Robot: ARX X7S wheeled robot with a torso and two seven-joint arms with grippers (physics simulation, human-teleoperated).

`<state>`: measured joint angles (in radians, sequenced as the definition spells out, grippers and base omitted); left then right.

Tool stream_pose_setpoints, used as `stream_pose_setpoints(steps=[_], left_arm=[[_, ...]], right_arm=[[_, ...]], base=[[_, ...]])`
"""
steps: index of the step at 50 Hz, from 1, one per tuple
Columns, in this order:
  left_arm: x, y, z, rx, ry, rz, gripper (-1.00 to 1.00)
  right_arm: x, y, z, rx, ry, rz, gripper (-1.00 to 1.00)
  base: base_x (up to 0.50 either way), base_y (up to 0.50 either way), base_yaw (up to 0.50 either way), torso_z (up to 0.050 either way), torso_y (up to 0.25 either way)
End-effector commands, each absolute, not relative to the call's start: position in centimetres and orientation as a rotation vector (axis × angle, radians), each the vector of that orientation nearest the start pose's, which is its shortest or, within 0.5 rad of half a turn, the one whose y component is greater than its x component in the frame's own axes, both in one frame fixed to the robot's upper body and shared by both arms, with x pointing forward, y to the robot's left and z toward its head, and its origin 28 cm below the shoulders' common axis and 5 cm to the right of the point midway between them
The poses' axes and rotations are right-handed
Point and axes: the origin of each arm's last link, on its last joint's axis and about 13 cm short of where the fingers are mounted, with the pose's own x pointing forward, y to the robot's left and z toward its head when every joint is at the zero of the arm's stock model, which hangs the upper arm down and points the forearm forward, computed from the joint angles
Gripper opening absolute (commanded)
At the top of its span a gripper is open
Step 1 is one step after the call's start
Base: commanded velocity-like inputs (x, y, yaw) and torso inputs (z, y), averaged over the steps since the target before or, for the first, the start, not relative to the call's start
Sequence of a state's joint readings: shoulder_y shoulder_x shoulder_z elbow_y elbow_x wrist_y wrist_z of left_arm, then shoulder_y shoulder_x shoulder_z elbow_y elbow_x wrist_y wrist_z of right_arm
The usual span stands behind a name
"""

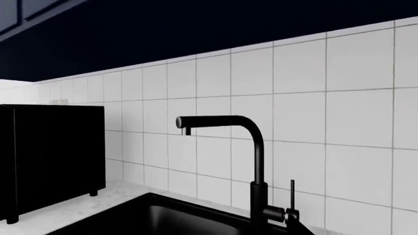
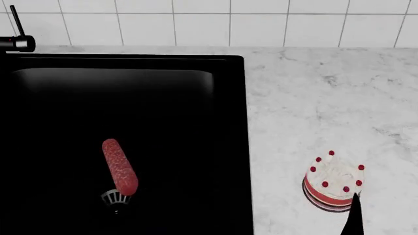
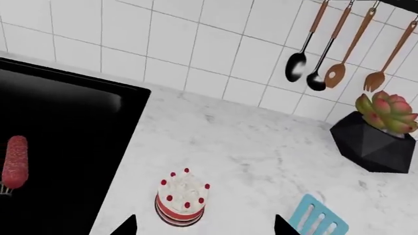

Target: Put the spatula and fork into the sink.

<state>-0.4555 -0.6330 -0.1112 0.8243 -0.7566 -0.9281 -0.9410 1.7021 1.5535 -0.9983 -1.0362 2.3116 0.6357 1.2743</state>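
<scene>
While the light-blue slotted plastic spatula (image 3: 318, 219) lies flat on the white marble counter (image 2: 313, 98), the right arm's black two-fingered pincer (image 3: 203, 226) hangs over it with jaws wide apart and nothing in its hold. The matte-black rectangular sink (image 2: 130, 58) fills the left of the head frame. The step in hand looks to be the reach for the spatula. It sits just outside one fingertip, on the side away from the sink, while a small round white cake dotted with red cherries (image 2: 334, 182), at the lower right of the head frame, lies under the gap. The next move calls for a shift off the cake and a descent. The fork shows nowhere. The left pincer is out of sight. A red sausage rests in the basin.
</scene>
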Motion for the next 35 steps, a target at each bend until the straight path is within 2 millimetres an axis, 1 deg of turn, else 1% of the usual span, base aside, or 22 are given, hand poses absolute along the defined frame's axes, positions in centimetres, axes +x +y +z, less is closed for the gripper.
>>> stream_pose_setpoints(steps=[1,2,7,11,14,15,21,30,31,32,33,35], left_arm=[[20.8,27.2,22.7,0.103,-0.306,0.549,1.0],[20.8,27.2,22.6,0.105,-0.304,0.55,1.0],[20.8,27.3,22.5,0.104,-0.3,0.551,1.0],[21.0,27.3,22.3,0.103,-0.299,0.549,1.0],[21.0,27.3,22.2,0.102,-0.296,0.549,1.0],[21.1,27.3,22.2,0.101,-0.294,0.55,1.0],[21.1,27.3,22.2,0.1,-0.294,0.55,1.0],[21.0,27.2,22.3,0.096,-0.292,0.55,1.0],[21.0,27.2,22.3,0.095,-0.292,0.55,1.0],[21.0,27.3,22.3,0.095,-0.292,0.55,1.0],[21.0,27.3,22.3,0.093,-0.292,0.55,1.0],[21.0,27.3,22.2,0.09,-0.291,0.55,1.0]], right_arm=[[8.1,-15.0,29.4,-0.134,0.346,-0.082,1.0],[8.2,-14.9,29.4,-0.105,0.354,-0.169,1.0],[8.9,-14.6,29.4,0.0,0.391,-0.218,1.0],[9.0,-14.6,29.4,0.018,0.383,-0.254,1.0],[9.0,-14.6,29.7,0.023,0.343,-0.26,1.0],[8.9,-14.6,29.7,-0.001,0.356,-0.275,1.0],[9.0,-14.7,29.8,0.001,0.363,-0.344,1.0],[10.5,-16.2,30.8,-0.01,0.404,-0.431,1.0],[11.5,-17.2,30.4,-0.06,0.43,-0.485,1.0],[11.7,-17.5,30.3,-0.083,0.443,-0.496,1.0],[11.5,-17.3,30.7,-0.046,0.431,-0.488,1.0],[11.8,-17.6,31.0,-0.037,0.439,-0.498,1.0]], base=[[0.0,0.0,0.0,0.0,0.0],[0.0,0.0,0.0,0.0,0.0],[0.0,0.0,0.0,0.0,0.0],[0.0,0.0,0.0,0.0,0.0],[0.0,0.0,0.0,0.0,0.0],[0.0,0.0,0.0,0.0,0.0],[0.0,0.0,0.0,0.0,0.0],[0.0,0.0,0.0,0.0,0.0],[0.0,0.0,0.0,0.0,0.0],[0.0,0.0,0.0,0.0,0.0],[0.0,0.0,0.0,0.0,0.0],[0.0,0.0,0.0,0.0,0.0]])
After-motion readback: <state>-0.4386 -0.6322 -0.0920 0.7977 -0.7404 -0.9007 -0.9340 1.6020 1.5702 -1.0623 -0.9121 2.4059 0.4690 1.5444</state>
